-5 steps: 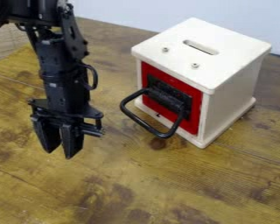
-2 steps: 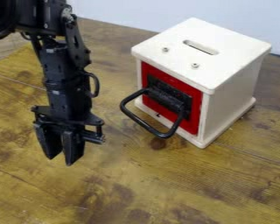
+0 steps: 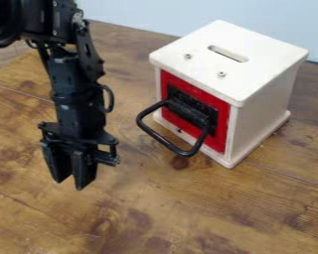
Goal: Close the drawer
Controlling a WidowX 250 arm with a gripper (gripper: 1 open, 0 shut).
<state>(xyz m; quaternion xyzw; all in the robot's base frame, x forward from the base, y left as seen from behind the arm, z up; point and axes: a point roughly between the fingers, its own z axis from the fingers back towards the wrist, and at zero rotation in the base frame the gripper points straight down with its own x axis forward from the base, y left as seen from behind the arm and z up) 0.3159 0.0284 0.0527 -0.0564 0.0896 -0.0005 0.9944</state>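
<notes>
Nearest, bare wood counter [image 3: 148,223]; the hand [image 3: 71,169] is above it, fingers pointing down and parted with a modest gap, nothing between them. Height over the wood cannot be read from this single view. The low, downward pose presumably serves to bring the fingers to handle level, so that a push could go across the counter rather than down onto it. Next, beyond a stretch of wood and well apart from the fingers, the black loop handle [image 3: 178,149] juts towards the arm's side, making it the first part a sideways approach would likely meet. Behind it is the drawer [image 3: 218,137], its red front with dark centre set in the near-left face of the cream-white box [image 3: 249,62]. How far the drawer stands out is hard to judge, the loop covering part of the front. The box sits upright, slotted top up, its drawer face angled to the arm; judged a workable placement. Closing contact not yet made. Next move, by inference: travel towards the handle, then press squarely inward; an off-centre push might turn the box instead
</notes>
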